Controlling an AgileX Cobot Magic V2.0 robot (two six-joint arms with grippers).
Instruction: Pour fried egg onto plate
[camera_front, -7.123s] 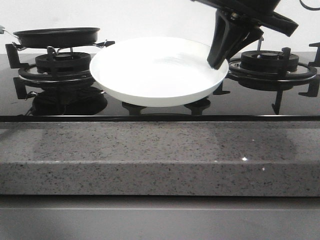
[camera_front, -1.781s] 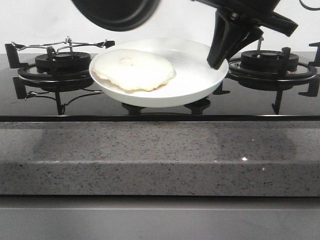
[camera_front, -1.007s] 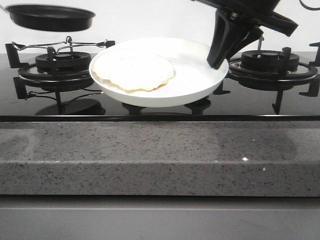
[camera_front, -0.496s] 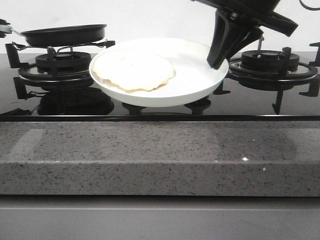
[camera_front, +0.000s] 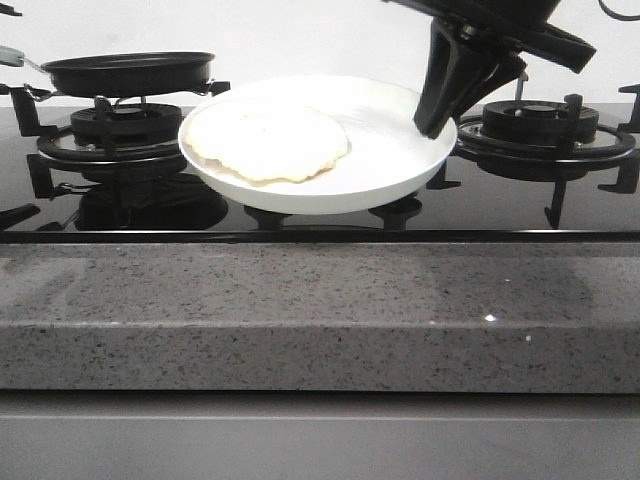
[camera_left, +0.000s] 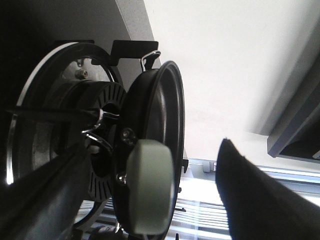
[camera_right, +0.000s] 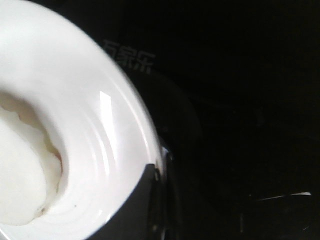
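Fried egg (camera_front: 266, 142) lies flat on the left half of the white plate (camera_front: 400, 165), which the right claw (camera_front: 437, 125) grips by its rim above the black glass hob (camera_front: 300, 222). The pan (camera_front: 128, 72) sits level over the left burner (camera_front: 118, 130); its pale handle (camera_left: 149, 187) lies between the left claw's fingers, grip unclear. Seat the pan squarely before letting go. Grey speckled worktop (camera_front: 320, 310) in front, white wall behind.
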